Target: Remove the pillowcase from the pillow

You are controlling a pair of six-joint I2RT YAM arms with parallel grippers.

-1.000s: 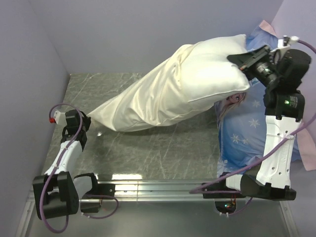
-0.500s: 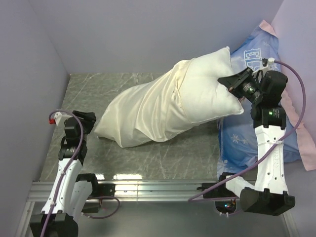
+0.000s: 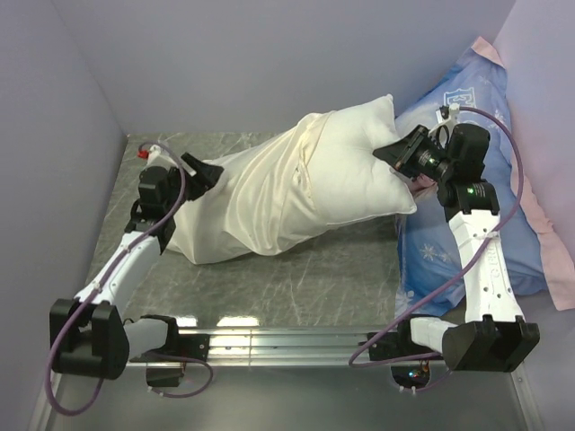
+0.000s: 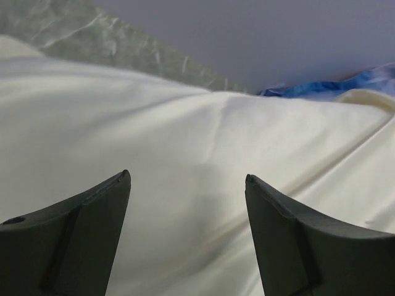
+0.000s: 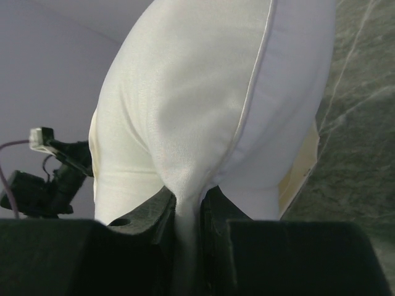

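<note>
Two grippers, mid-strip: right gripper (image 3: 391, 154) pinches the bare right end of the pillow (image 3: 359, 166); left gripper (image 3: 202, 172), jaws apart and empty, faces the pillowcase (image 3: 252, 202) (sheathing the left half). Next, likely: clamp fabric, draw leftward.

**Centre:** the pillow (image 3: 373, 162) is held up slantwise over the table (image 3: 296, 269). Its left part is inside the pillowcase (image 3: 260, 202) and its right end is outside it.

**Left:** my left gripper (image 4: 185, 185) stands at the pillowcase's left end, jaws apart, with the fabric before them.

**Right:** my right gripper (image 5: 185, 200) is closed on a fold of the pillow's uncovered end.

**Far right:** a printed cushion (image 3: 424, 259) lies beside the pillow, under my right arm.
</note>
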